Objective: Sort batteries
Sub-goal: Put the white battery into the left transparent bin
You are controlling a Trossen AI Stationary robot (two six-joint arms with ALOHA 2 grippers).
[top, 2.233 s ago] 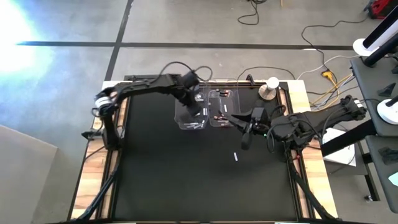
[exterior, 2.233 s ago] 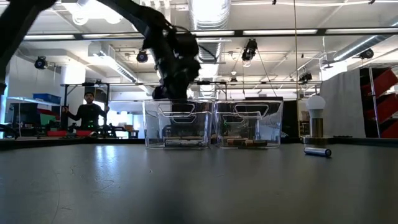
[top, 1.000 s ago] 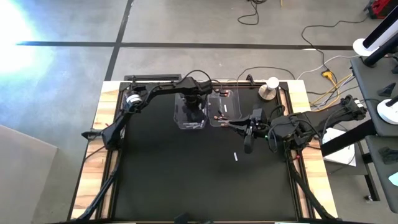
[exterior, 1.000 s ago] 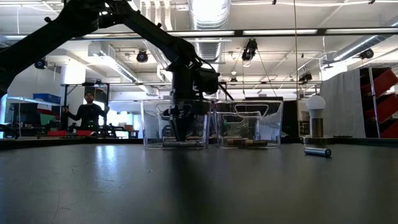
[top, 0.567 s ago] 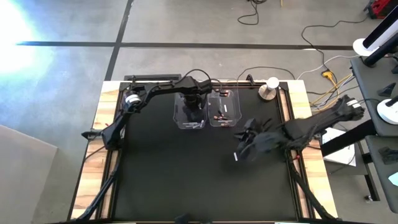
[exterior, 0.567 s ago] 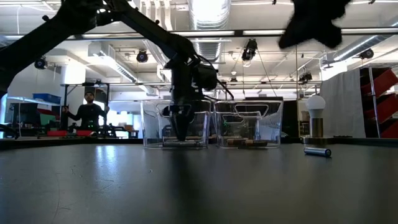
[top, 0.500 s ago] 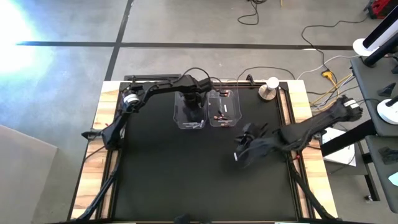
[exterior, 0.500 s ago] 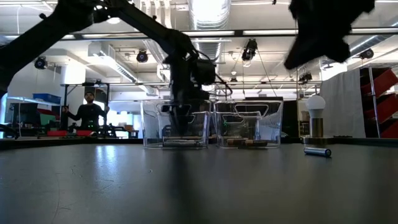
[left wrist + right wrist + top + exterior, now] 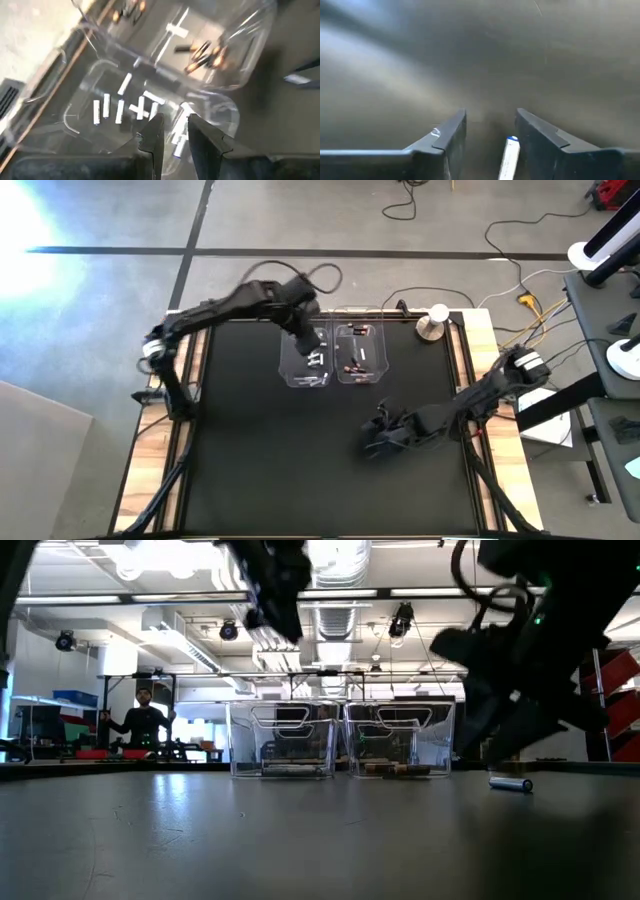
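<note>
A loose silvery-white battery (image 9: 509, 155) with a blue end lies on the black mat (image 9: 280, 470), also visible in the low view as the battery (image 9: 510, 783). My right gripper (image 9: 490, 132) is open and low over it, one finger on each side, closer to one finger. My left gripper (image 9: 174, 134) hangs open with a narrow gap and nothing in it, high above the left clear bin (image 9: 305, 368). That bin holds several white batteries (image 9: 120, 107). The right clear bin (image 9: 362, 360) holds dark batteries with reddish ends (image 9: 205, 52).
A round silver-and-white knob object (image 9: 432, 320) stands at the far right of the table. Both bins sit side by side at the far middle. Wooden edges (image 9: 485, 380) frame the mat. A person (image 9: 143, 720) stands in the room beyond.
My left gripper has risen up out of the left bin and now hangs well above it. My right gripper has come down and toward the table's near edge, onto the spot of the loose battery, rolling its wrist. The battery has stayed where it was.
</note>
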